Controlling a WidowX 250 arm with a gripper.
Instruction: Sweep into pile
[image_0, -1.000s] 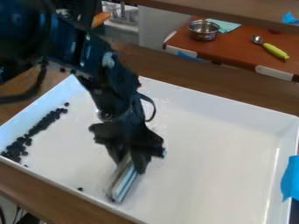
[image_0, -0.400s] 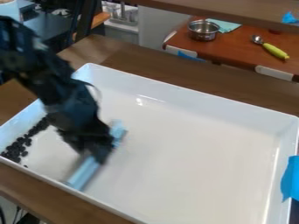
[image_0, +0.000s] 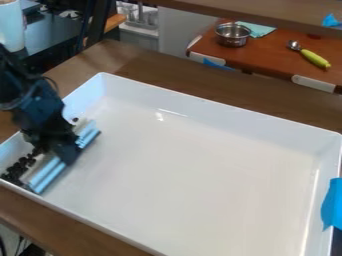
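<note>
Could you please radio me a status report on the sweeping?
Gripper at the tray's left side, holding blue sweeping tool. Dark pieces between tool and tray wall. Nothing seen blocking the sweep.

Tray (image_0: 200, 165) white. Sweeper (image_0: 50, 173) light blue, pale stripes lengthwise. Beans (image_0: 15, 172) black. Tool (image_0: 61, 149) black. Surface (image_0: 133, 62) brown, wood grain. Tape (image_0: 332, 205) bright blue. Pot (image_0: 233, 35) silver. Spoon handle (image_0: 315, 58) yellow-green. Cloth (image_0: 259, 30) pale green.

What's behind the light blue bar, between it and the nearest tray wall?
Dark pieces lie bunched there, mostly toward the bar's near end, plus one alone by its far end. The black tool covers the middle, so anything beneath it can't be seen.
</note>
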